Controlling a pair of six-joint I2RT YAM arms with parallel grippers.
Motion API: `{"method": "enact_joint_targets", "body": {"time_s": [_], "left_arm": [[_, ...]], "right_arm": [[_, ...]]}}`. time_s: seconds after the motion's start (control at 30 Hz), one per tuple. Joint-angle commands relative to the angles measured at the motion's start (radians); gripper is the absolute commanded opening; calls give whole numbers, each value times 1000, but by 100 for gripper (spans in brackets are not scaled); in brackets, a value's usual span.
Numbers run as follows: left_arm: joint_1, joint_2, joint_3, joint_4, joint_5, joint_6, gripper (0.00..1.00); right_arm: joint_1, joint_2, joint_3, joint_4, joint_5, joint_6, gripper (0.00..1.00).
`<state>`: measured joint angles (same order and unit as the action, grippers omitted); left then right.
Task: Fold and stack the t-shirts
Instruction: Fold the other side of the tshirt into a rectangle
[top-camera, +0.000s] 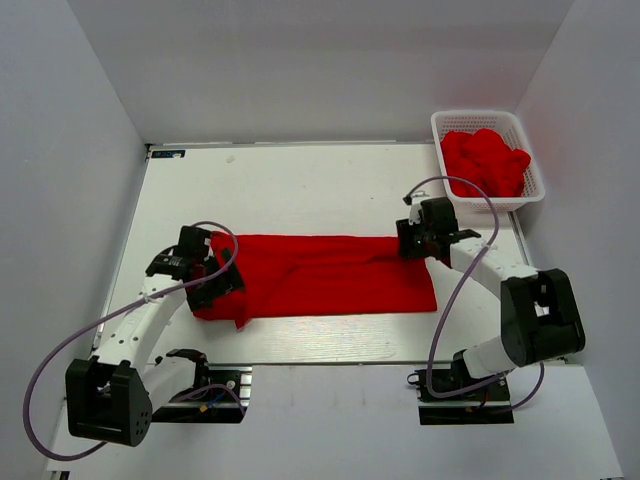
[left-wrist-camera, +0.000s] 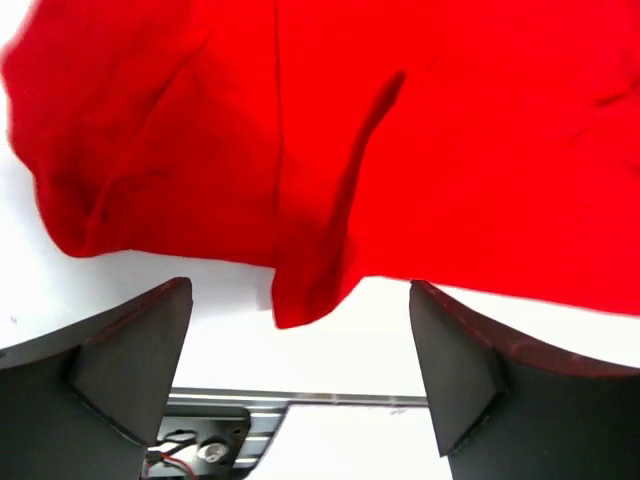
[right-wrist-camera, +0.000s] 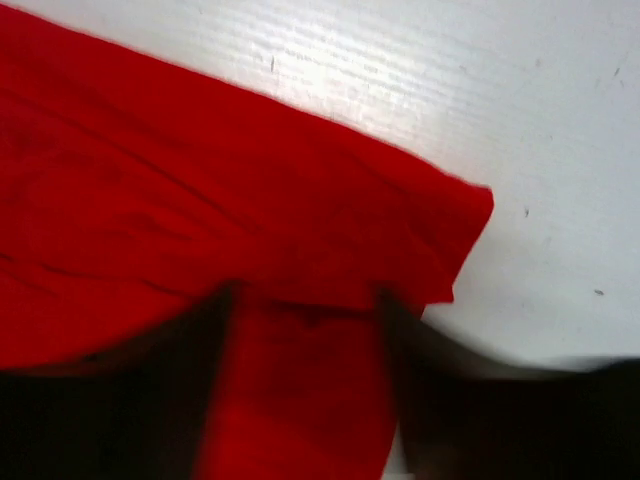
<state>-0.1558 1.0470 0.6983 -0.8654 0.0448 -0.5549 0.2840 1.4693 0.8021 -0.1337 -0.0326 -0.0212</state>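
Your left hand (left-wrist-camera: 298, 290) is spread, the shirt (top-camera: 330, 275) lying just ahead of it. The right hand (right-wrist-camera: 300, 330) straddles the shirt's other end, grip unreadable in the blur. Lift both straight up before regrasping.

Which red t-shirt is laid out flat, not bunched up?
The t-shirt on the table, spread as a long flat band; the other t-shirts sit crumpled in the white basket at the far right corner.

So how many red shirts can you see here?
2 at least: one t-shirt lies flat on the table; a crumpled red heap fills the white basket at the far right, possibly several shirts bundled together.
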Motion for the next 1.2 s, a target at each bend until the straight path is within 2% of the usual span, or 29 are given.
{"method": "enact_joint_targets", "body": {"time_s": [0.0,0.03,0.23,0.33,0.43,0.5,0.6,0.67,0.8,1.17], "left_arm": [[7,-19,85,-4,-77,16,100],[7,-19,116,-4,-88,16,100],[7,103,199,104,-89,53,100],[7,186,224,181,-66,64,100],[7,275,224,276,-19,64,100],[7,333,236,313,6,75,100],[-2,465,276,335,24,85,100],[-2,554,296,345,38,95,100],[9,639,319,368,79,86,100],[9,653,287,345,-16,67,100]], "right_arm": [[4,-67,-46,-58,28,87,87],[3,-108,-61,-67,26,96,90],[4,-224,-67,-37,-80,144,90],[6,-199,11,-41,-171,158,90],[27,-83,78,-55,-190,149,90],[52,-38,161,-121,-164,135,90],[81,63,248,-188,-26,139,90],[106,94,273,-231,79,142,90],[141,155,305,-291,190,145,90],[210,287,329,-414,457,282,90]]}}
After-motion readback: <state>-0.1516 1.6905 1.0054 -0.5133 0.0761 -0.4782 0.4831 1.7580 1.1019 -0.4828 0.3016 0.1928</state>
